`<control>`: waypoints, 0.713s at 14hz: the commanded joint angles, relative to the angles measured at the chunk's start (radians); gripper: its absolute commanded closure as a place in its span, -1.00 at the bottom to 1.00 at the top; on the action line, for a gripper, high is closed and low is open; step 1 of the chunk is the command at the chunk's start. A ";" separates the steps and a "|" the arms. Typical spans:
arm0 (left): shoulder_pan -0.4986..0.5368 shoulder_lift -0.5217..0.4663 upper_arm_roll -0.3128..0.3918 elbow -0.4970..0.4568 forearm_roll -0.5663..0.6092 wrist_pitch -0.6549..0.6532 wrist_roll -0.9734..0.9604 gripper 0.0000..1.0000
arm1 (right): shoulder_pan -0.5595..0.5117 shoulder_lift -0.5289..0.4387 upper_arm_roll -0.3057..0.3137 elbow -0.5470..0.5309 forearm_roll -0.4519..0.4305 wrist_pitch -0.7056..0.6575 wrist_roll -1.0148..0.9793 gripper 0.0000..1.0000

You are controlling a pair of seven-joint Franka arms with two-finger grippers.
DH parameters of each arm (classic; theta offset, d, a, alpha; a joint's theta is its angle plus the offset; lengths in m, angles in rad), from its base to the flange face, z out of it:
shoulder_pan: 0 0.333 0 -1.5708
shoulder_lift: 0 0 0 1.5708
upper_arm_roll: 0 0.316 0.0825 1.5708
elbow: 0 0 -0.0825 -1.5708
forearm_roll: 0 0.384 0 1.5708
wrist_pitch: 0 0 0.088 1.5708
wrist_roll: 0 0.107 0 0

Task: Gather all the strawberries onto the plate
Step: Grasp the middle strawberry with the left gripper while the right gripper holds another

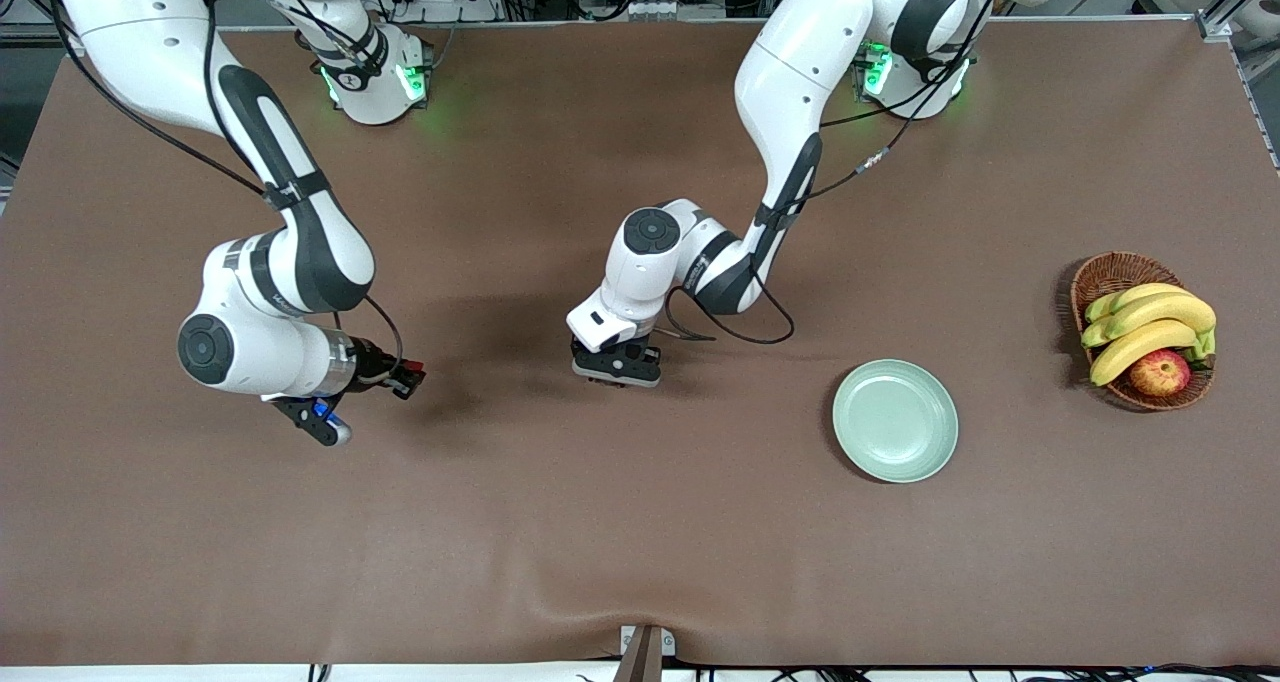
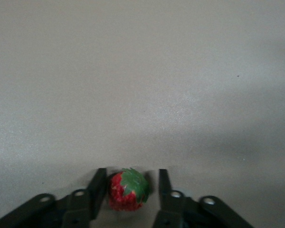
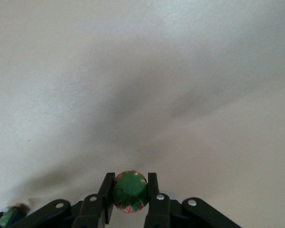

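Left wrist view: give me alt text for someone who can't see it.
A strawberry, red with a green leafy top, sits between the left gripper fingers, which stand close on either side of it. Above it, only bare tablecloth.

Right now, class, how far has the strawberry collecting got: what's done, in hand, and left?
Done: nothing; the plate holds no berries. In hand: the right gripper is shut on a strawberry; the left gripper has its fingers around another strawberry at the table's middle. Left: bringing both to the plate.
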 commanded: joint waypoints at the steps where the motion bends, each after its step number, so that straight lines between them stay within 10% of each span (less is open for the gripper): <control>1: -0.021 0.021 0.018 0.026 -0.005 0.011 -0.039 0.81 | 0.011 0.012 -0.005 0.023 0.024 0.002 0.021 0.99; 10: 0.065 -0.137 0.016 0.002 -0.014 -0.097 -0.101 1.00 | 0.164 0.088 -0.005 0.129 0.067 0.069 0.300 0.99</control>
